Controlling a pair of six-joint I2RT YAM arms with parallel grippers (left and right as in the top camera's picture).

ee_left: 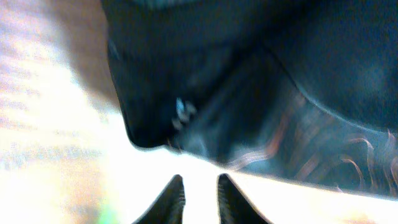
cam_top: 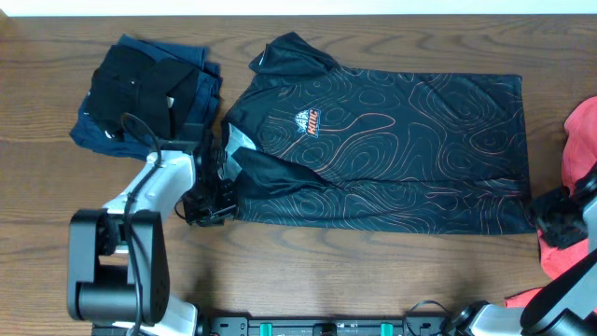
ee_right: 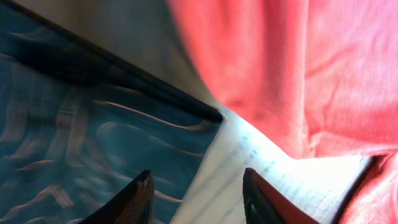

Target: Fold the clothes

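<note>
The black shirt [cam_top: 392, 140] with thin orange contour lines lies spread across the table, its left sleeve folded inward. My left gripper [cam_top: 207, 210] sits at the shirt's lower left corner. In the left wrist view its gripper [ee_left: 199, 183] stands slightly open over bare table, just short of the shirt's [ee_left: 249, 93] edge, with nothing between the fingertips. My right gripper [cam_top: 550, 217] is at the shirt's lower right corner. The right wrist view shows that gripper [ee_right: 196, 180] open, one finger over the shirt's [ee_right: 81, 124] corner, the other over the table, holding nothing.
A pile of folded navy and black garments [cam_top: 149, 93] lies at the back left, close to the left arm. A coral-red garment [cam_top: 583, 140] is heaped at the right edge, right beside the right gripper, and the coral-red garment [ee_right: 298, 62] fills the right wrist view's upper right.
</note>
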